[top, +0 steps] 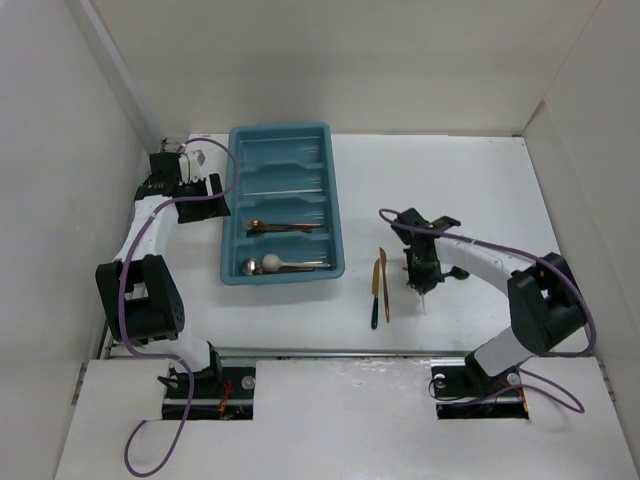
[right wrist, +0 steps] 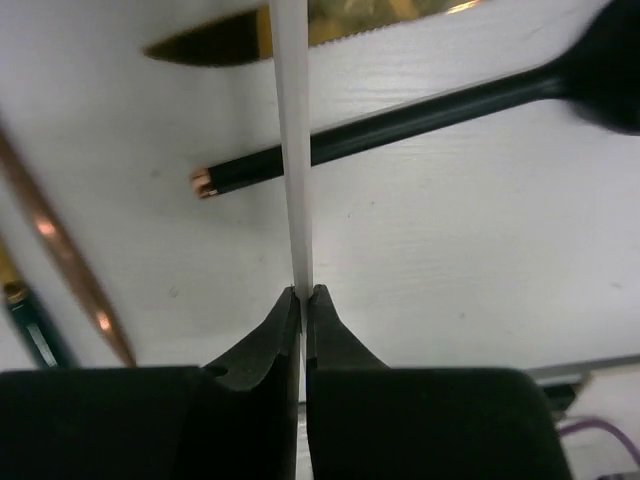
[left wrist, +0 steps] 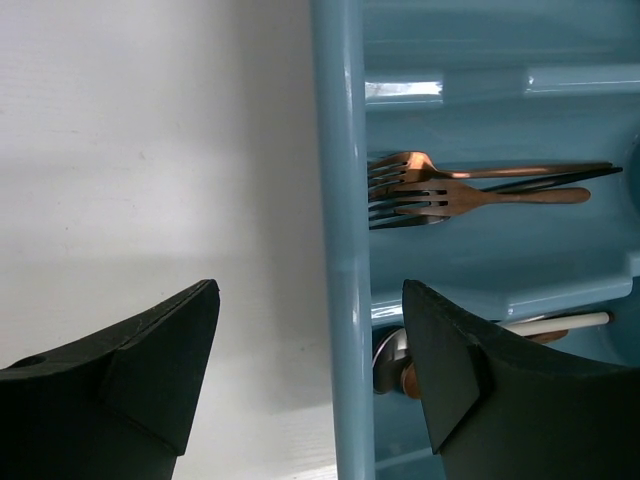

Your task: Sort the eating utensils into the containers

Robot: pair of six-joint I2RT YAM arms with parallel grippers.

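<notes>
Right now my right gripper (right wrist: 303, 298) is squeezing a thin white stick (right wrist: 290, 150) tight. Under it, a black stick with a copper tip (right wrist: 400, 125), a gold knife (right wrist: 220, 38) and a copper stick (right wrist: 60, 253) are lying on the white table (right wrist: 450, 260). I think I should be lifting up and toward the back left and going fast, and the stick is not slipping. The big teal-blue plastic tray (top: 337, 210) is sitting off to my left, with copper forks (top: 285, 227) in one slot. My left gripper (left wrist: 310, 290) is hanging open beside the tray's edge.
</notes>
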